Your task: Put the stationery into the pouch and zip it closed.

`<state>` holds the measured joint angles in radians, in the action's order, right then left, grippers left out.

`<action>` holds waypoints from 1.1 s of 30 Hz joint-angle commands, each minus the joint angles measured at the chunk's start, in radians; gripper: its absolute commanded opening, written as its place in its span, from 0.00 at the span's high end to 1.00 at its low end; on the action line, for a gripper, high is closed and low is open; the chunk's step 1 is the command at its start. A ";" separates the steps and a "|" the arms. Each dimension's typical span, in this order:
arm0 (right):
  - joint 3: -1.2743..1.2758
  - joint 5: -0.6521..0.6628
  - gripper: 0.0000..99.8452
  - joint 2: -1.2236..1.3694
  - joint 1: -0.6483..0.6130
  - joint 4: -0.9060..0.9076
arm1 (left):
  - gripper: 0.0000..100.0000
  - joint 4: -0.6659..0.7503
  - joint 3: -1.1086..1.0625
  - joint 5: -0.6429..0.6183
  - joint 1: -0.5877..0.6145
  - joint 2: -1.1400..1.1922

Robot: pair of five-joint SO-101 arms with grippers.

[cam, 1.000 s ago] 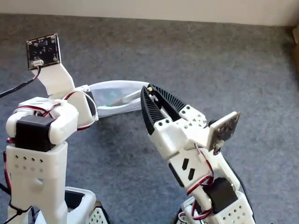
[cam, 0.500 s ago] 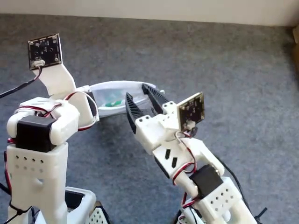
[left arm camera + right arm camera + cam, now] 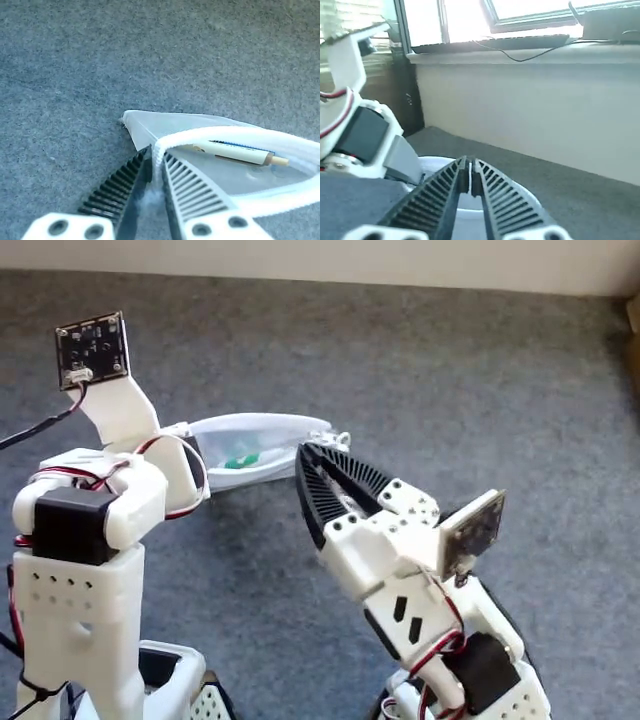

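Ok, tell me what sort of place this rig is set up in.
Probably an ordinary indoor room, home or office: grey carpet underneath, a plain white wall below a sunlit window, and a cable trailing along its sill.

- Pouch [image 3: 165,122]: translucent milky white; zip band [image 3: 240,132] along its mouth plain white, woven.
- Pen [image 3: 235,152]: cream barrel with a thin blue line of print, tan tip.
- Small item [image 3: 241,461] inside the pouch: green.
- Carpet [image 3: 450,370]: grey, finely speckled.
- Left gripper [image 3: 156,156]: one finger black, the other pale grey, both ribbed with slats.
- Right gripper [image 3: 469,165]: dark ribbed fingers.
- Arms [image 3: 80,620]: white shells, black motor blocks [image 3: 70,525], red, black and white wires [image 3: 200,480].
- Camera board [image 3: 93,348]: black.
- Wall [image 3: 545,100]: cream.
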<state>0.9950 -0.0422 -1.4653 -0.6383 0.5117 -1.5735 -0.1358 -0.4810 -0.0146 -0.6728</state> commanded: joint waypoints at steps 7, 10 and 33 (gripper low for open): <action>-0.194 0.127 0.99 -0.021 0.108 0.259 | 0.99 0.005 -0.004 -0.008 0.015 0.007; -0.199 0.127 0.99 -0.022 0.110 0.338 | 0.99 0.005 -0.004 -0.008 0.013 0.007; 0.185 0.127 0.75 -0.008 0.133 0.117 | 0.99 0.005 -0.004 -0.008 0.010 0.008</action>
<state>1.1838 0.0744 -1.4699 -0.5125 0.6974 -1.5735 -0.1358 -0.4810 -0.0146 -0.6728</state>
